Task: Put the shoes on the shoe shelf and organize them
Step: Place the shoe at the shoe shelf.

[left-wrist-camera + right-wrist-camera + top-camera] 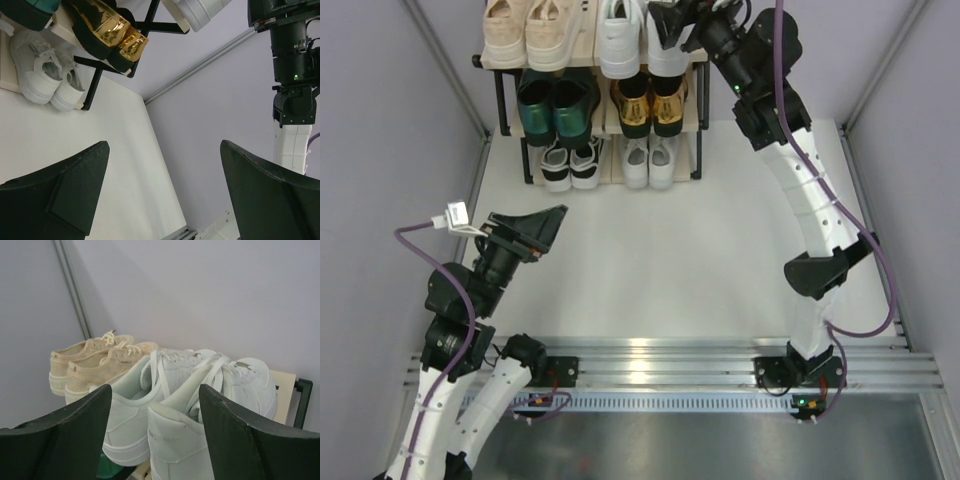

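black fingers of the right end effector (155, 390) stand well apart up at the top tier of the shoe shelf (286, 390), and i see nothing gripped between them. the heel of the nearer of the chunky white sneakers (172, 440) sits in the gap. from the wrist view i can't tell whether the finger on the right of that view touches the shoe's side or only passes in front of it. both chunky white sneakers rest side by side on the top board, toes pointing away from the camera. just beside them on the same tier sit the beige sneakers (92, 362), over toward the shelf's left end.

from the overhead camera, the middle tier carries the dark green loafers (555, 110) on the left and the gold loafers (650, 105) on the right. the bottom tier carries the black-and-white sneakers (570, 165) on the left and the white lace-ups (650, 160) on the right. the right arm (810, 200) reaches across the tabletop (650, 260) up to the shelf's right end.

my left end effector (164, 147) is spread wide and has nothing in it. it hangs over the near left part of the tabletop, well apart from the shelf.
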